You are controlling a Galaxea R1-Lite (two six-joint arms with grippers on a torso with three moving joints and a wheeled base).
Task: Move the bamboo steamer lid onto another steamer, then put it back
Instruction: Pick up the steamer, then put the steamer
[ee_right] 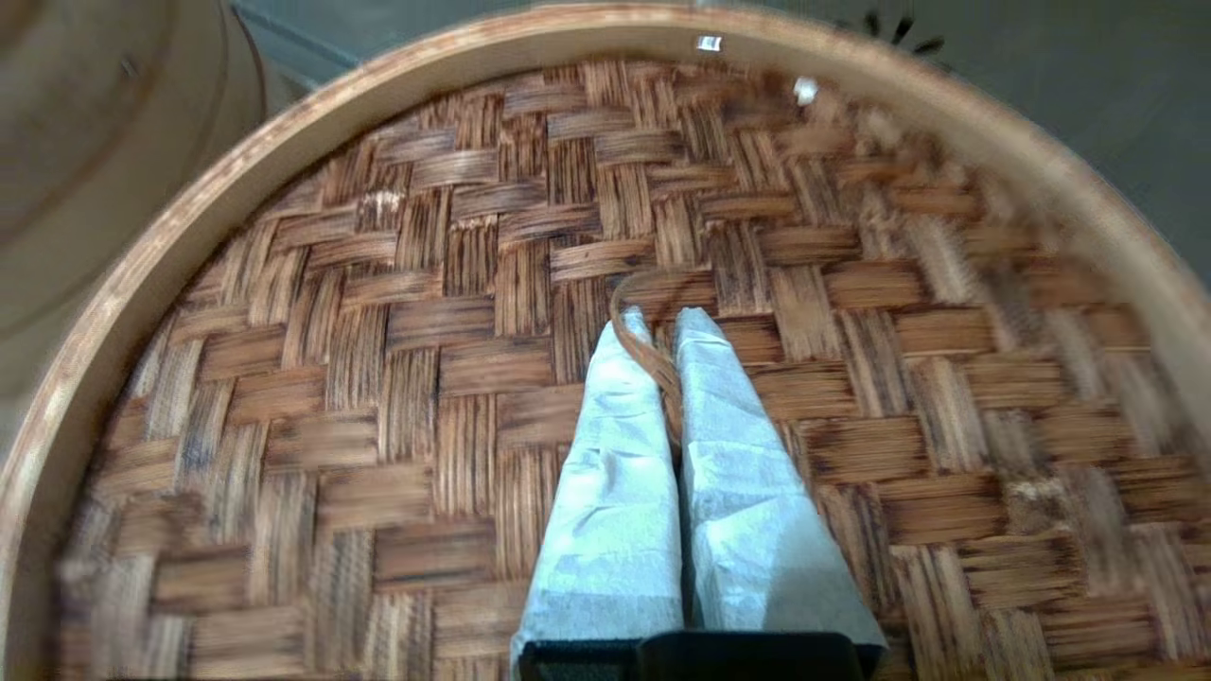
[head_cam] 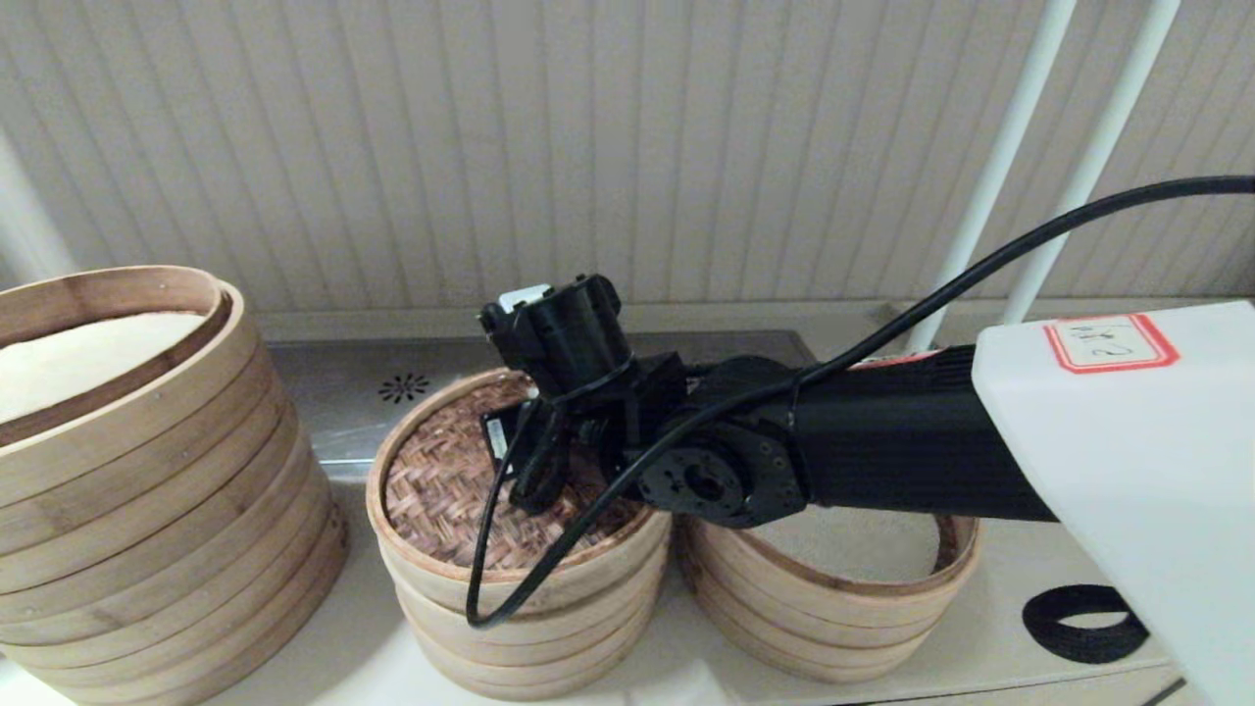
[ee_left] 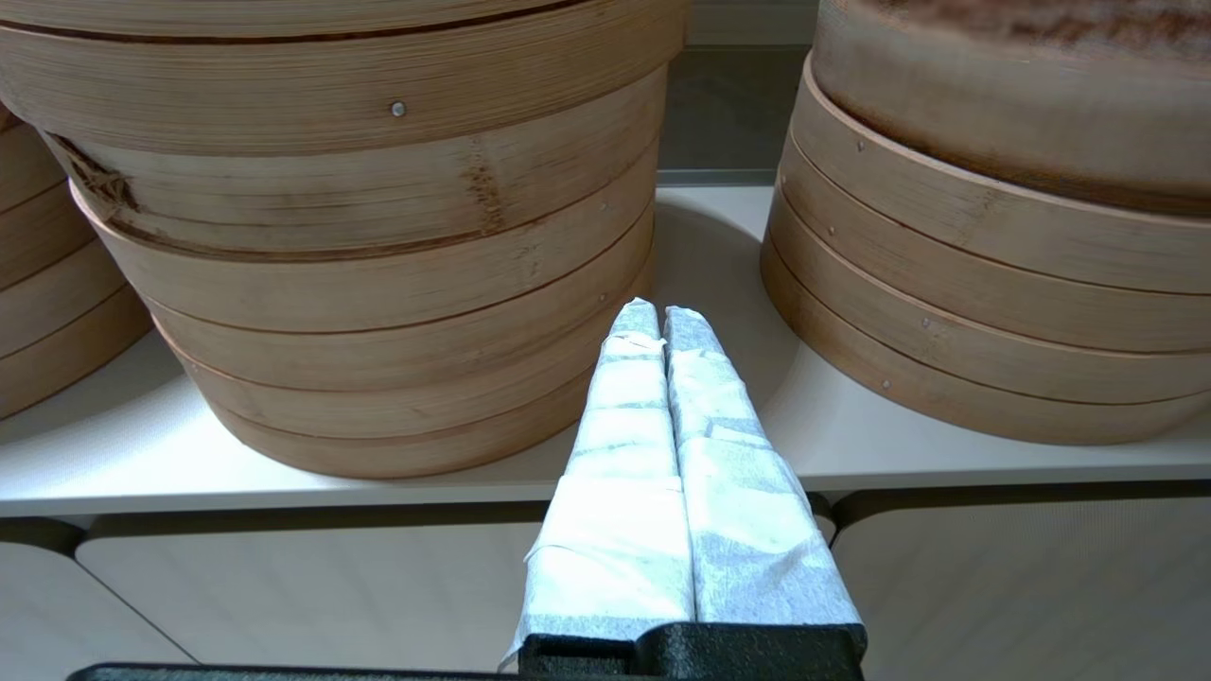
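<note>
With its fingers pinched narrow on the small handle loop (ee_right: 653, 355), the right tool (ee_right: 662, 326) sits over the bamboo steamer lid (head_cam: 461, 490), and another steamer (head_cam: 843, 579) lies just to its right.

Right gripper (ee_right: 662, 326) clamped; left gripper (ee_left: 659, 317) closed.

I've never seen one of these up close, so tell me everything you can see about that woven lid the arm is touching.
The lid is round and shallow, its top a dark brown weave of flat strips set in a pale bamboo hoop. It sits level on top of the middle steamer stack, between a larger stack and an open steamer. A thin loop handle stands at its centre. The right gripper, fingers wrapped in white tape, is shut on that loop from above. Nothing else touches the lid's top.
</note>
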